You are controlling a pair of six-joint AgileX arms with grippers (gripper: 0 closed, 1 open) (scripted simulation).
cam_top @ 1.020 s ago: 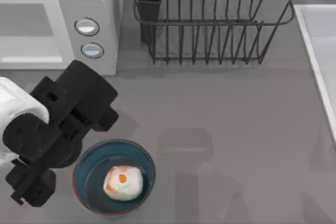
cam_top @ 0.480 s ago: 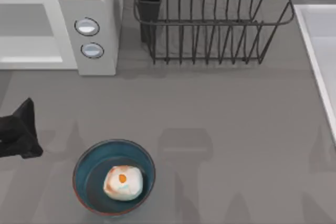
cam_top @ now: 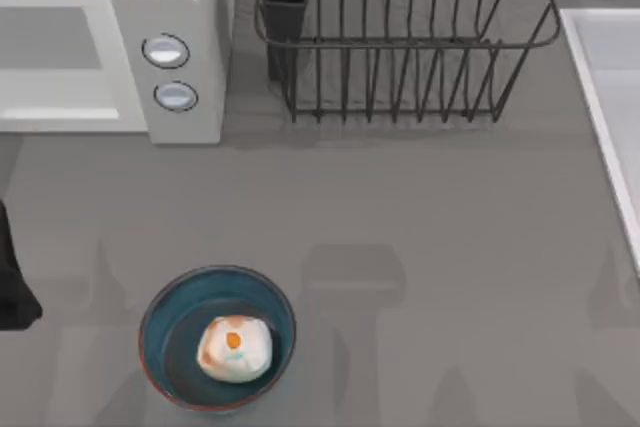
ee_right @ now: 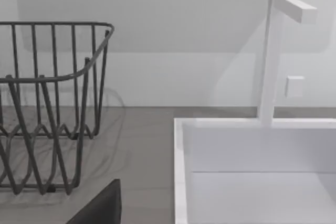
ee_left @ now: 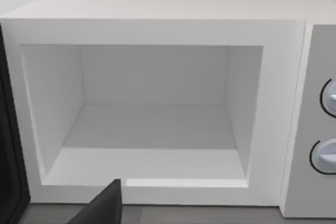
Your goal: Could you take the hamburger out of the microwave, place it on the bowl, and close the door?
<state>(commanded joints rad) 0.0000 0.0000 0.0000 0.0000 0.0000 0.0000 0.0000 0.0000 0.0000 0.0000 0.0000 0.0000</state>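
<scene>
Black left pincer point(cam_top: 12, 282) is cut off at table's left edge; grip state unreadable.

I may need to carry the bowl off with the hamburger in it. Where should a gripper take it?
Probably the bowl by its thin rim, at the top view's left, coming straight down with one finger inside and one outside. The hamburger sits toward the right inside, which leaves more room on the left.

black wire rack point(ee_right: 47, 108), white sink point(ee_right: 257, 171), white faucet point(ee_right: 273, 56), grey counter point(ee_right: 142, 156)
</scene>
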